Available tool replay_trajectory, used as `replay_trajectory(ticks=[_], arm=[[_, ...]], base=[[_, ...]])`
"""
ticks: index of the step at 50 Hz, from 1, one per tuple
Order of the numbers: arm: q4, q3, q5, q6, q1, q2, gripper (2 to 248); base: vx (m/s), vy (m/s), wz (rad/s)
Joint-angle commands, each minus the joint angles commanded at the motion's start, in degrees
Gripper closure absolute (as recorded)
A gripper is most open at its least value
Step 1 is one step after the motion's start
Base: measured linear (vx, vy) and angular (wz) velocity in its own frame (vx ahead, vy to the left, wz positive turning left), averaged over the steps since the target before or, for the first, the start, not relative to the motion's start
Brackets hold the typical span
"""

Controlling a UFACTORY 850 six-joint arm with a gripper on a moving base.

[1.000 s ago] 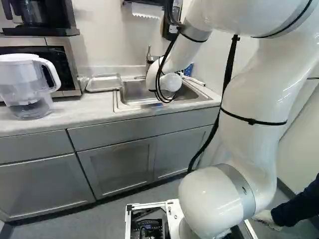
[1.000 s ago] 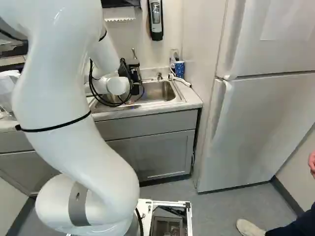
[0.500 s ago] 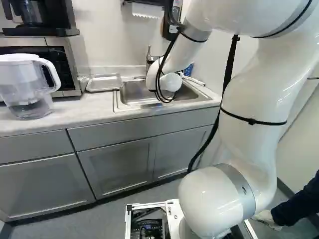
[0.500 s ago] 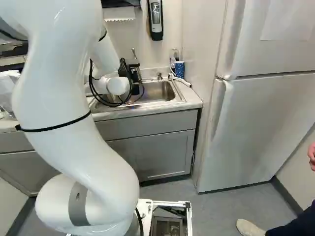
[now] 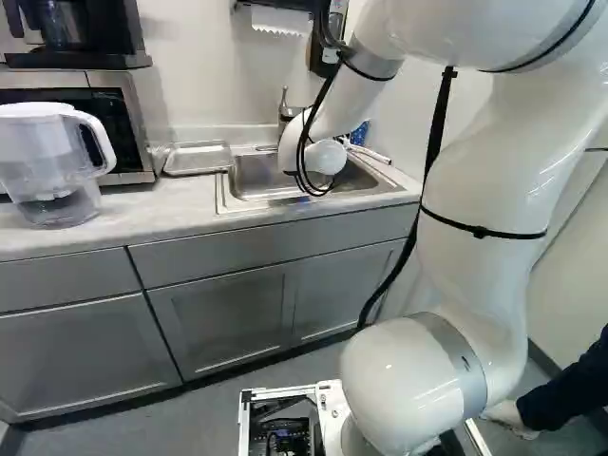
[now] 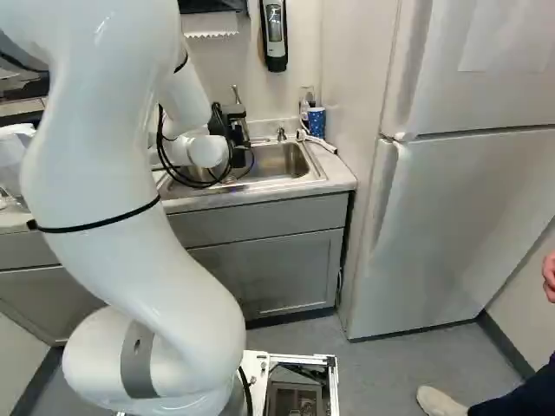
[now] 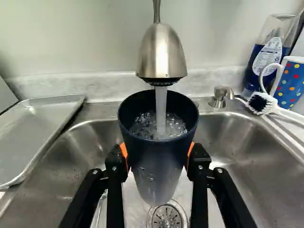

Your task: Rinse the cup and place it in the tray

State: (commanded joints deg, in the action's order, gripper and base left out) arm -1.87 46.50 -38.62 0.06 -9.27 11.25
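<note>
My gripper (image 6: 234,143) is over the sink in the right base view, its fingertips hidden there. In the wrist view the gripper (image 7: 157,159) is shut on a dark blue cup (image 7: 154,166), one orange pad against each side. The cup stands mouth up beneath the faucet (image 7: 162,52), and water pours from the spout into it, bubbling inside. Below the cup lies the drain of the steel sink (image 7: 90,142). Beside the sink, on the counter, rests the metal tray (image 7: 35,128), which also shows in the left base view.
Right of the sink in the wrist view are a dotted mug (image 7: 290,85), a dish brush (image 7: 261,103), a soap bottle (image 7: 268,52) and a small soap pump (image 7: 221,96). A water pitcher (image 5: 47,161) and a microwave stand left of the tray; a fridge (image 6: 460,217) stands at the right.
</note>
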Motion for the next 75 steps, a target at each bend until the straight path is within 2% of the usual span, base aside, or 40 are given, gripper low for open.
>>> replay_trajectory(ticks=[31,60,75], arm=[[0.00,0.08,0.00,0.00,-0.24,0.07,125],[0.00,-0.02,0.00,0.00,-4.81,-0.02,125],[0.00,0.03,0.00,0.00,-7.37,-1.32,125]], base=[[0.000,0.000,0.000],[0.000,0.000,0.000],[0.000,0.000,0.000]])
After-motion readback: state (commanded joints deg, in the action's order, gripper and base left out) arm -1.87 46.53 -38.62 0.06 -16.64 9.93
